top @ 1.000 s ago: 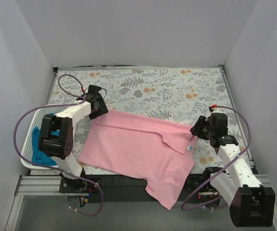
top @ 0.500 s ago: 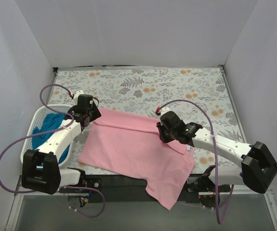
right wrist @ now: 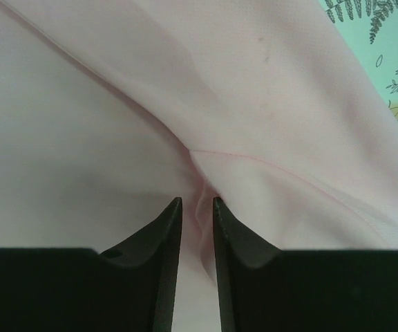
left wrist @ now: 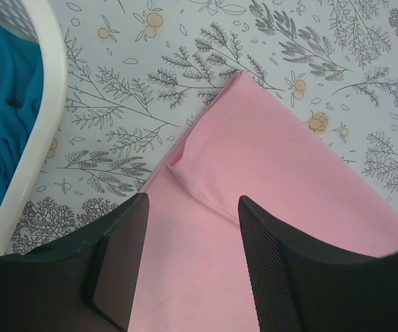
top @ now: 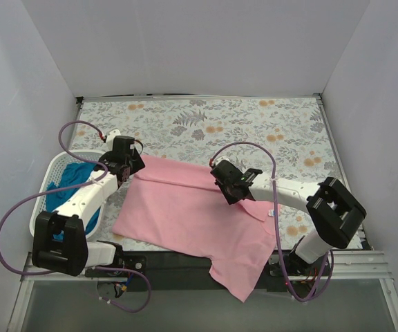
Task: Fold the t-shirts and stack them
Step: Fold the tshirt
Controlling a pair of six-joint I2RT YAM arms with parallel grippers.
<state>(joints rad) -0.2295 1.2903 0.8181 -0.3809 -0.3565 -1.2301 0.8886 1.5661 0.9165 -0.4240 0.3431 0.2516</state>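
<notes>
My left tool point(left wrist: 192, 207) is spread wide above the folded far-left corner of the pink tee point(top: 178, 214). My right tool point(right wrist: 197, 202) is nearly pressed together, over a ridge of that tee by a seam. The pink tee lies across the bench's point(top: 254, 124) near half, with one end hanging over the near edge. The teal tee point(top: 74, 174) sits in the white basket point(left wrist: 47, 90) at the left edge.

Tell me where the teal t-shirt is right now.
In the top view, the teal t-shirt lies bunched inside the white basket at the left, with the pink t-shirt to its right.
</notes>
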